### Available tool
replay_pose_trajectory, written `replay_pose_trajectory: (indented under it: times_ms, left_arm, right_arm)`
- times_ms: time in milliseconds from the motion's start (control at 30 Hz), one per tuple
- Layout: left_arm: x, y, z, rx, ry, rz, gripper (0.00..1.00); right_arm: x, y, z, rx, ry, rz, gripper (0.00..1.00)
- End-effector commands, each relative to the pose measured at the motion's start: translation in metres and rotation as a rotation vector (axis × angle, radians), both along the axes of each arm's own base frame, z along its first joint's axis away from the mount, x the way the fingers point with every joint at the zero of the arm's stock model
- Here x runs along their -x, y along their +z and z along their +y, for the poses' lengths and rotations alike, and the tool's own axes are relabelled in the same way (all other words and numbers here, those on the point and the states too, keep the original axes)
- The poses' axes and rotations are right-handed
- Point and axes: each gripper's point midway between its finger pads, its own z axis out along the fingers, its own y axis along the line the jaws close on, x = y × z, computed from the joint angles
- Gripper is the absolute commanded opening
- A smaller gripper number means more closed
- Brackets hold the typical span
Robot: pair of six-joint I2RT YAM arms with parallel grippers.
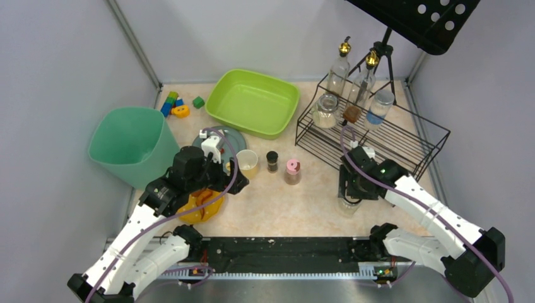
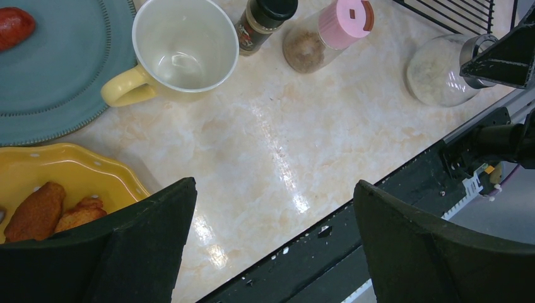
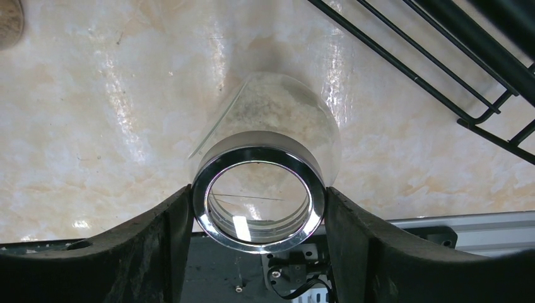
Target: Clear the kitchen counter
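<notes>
Right gripper (image 3: 258, 205) clamps a jar (image 3: 277, 110) by its chrome lid at the counter's (image 3: 94, 126) near edge, beside the rack (image 3: 441, 69). Lifting straight up should keep it level. Left gripper (image 2: 274, 214) hangs wide open, empty.

yellow bowl (image 1: 195, 214) partly hidden under left arm (image 1: 135, 227)

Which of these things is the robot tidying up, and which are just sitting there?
Part of the job: kitchen counter, glass jar held by the right gripper, yellow mug, pink-lidded shaker, black-lidded shaker, blue plate, yellow dish.

Probably just there: music stand, black rail.
</notes>
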Motion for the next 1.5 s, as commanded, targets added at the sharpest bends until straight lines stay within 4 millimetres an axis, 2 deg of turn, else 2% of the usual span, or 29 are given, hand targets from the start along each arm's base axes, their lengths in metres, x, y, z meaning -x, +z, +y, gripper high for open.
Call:
replay_pose_trajectory:
  times_ms: [0,100,300,500,700,867,1133,1333,1467]
  left_arm:
    - [-0.005,0.006,-0.003,0.019,-0.012,-0.038,0.99]
    - [-0.005,0.005,-0.003,0.017,-0.012,-0.035,0.99]
    - [-0.006,0.006,-0.002,0.015,-0.004,-0.039,0.99]
    - [-0.006,0.004,-0.002,0.01,-0.003,-0.031,0.99]
    - [-0.007,0.003,-0.002,0.009,-0.002,-0.03,0.99]
    - [-0.007,0.003,-0.002,0.007,-0.002,-0.028,0.99]
    - [-0.007,0.004,-0.002,0.008,-0.001,-0.032,0.99]
    - [-0.006,0.005,-0.002,0.013,-0.003,-0.038,0.99]
    - [-0.005,0.006,-0.002,0.016,-0.004,-0.04,0.99]
  right_arm:
    - [-0.013,0.017,0.012,-0.035,0.015,-0.056,0.3]
    - [-0.017,0.03,0.019,-0.063,0.03,-0.076,0.26]
    - [-0.031,0.063,0.04,-0.11,0.081,-0.129,0.24]
    - [-0.051,0.109,0.067,-0.147,0.139,-0.197,0.23]
    - [-0.073,0.156,0.078,-0.142,0.179,-0.272,0.24]
    - [-0.095,0.19,0.071,-0.104,0.177,-0.344,0.25]
    - [-0.127,0.223,0.05,-0.092,0.139,-0.417,0.23]
    - [-0.15,0.23,0.02,-0.054,0.086,-0.429,0.23]
    - [-0.163,0.23,0.011,-0.045,0.07,-0.432,0.23]
